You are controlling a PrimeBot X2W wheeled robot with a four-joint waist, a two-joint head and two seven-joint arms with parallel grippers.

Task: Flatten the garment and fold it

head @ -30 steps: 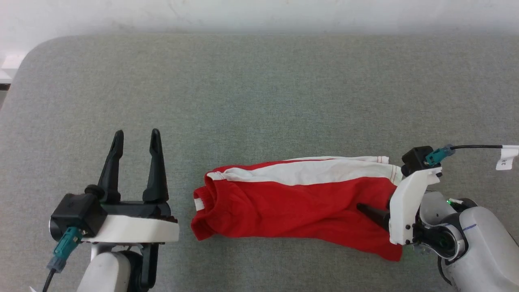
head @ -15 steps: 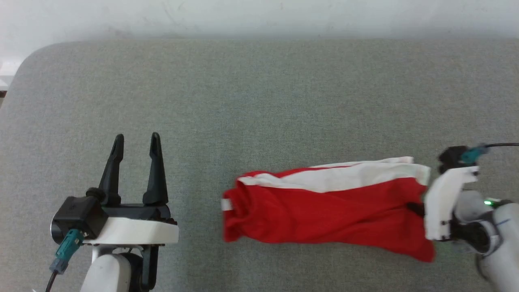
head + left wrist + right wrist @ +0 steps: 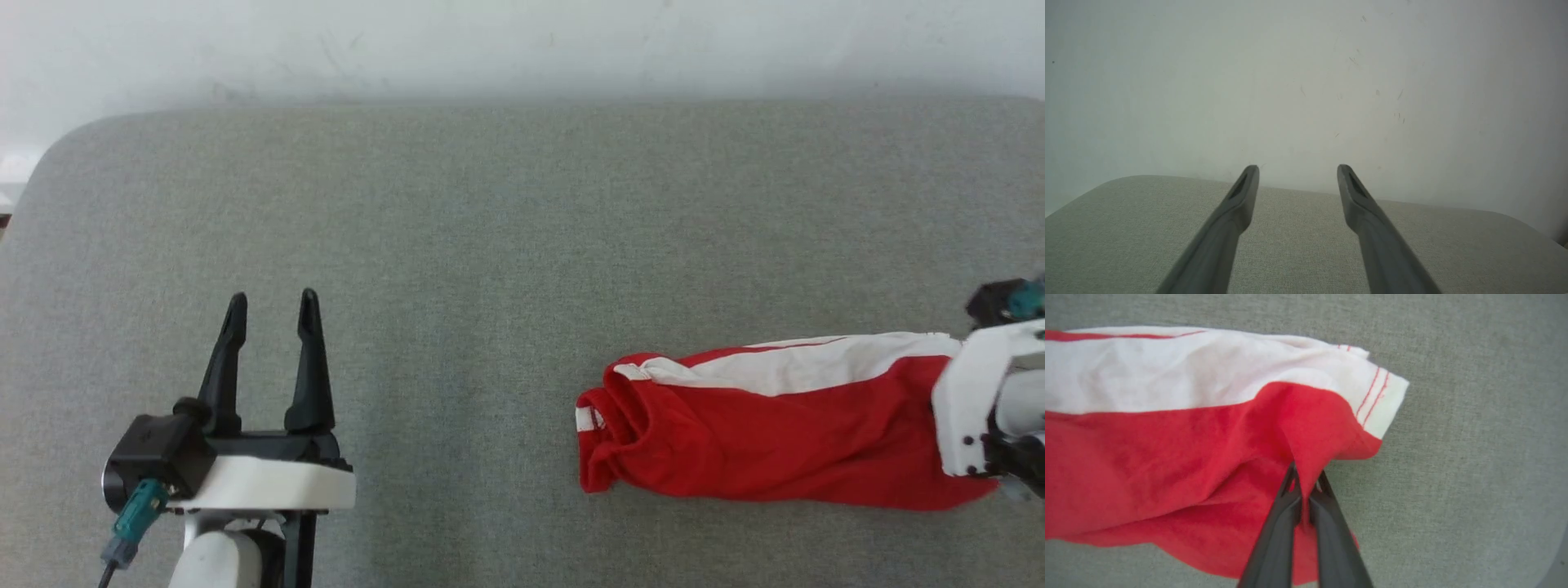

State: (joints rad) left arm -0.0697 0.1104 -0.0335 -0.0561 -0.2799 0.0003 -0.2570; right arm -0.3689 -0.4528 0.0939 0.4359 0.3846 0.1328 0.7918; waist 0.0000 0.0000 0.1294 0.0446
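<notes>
Red shorts (image 3: 775, 441) with a white side stripe lie bunched at the lower right of the grey tabletop (image 3: 490, 229). The right hand (image 3: 1304, 475), fingers pressed together, pinches red fabric near what seems a leg hem. At lower left, the left hand (image 3: 273, 298) sits empty, fingers parted

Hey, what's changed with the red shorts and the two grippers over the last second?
The right gripper, shut on the hem end, has dragged the bright red fabric shorts with white side stripes across the grey table toward the robot's right. The shorts stay bunched; the left gripper stays open, away from them.
</notes>
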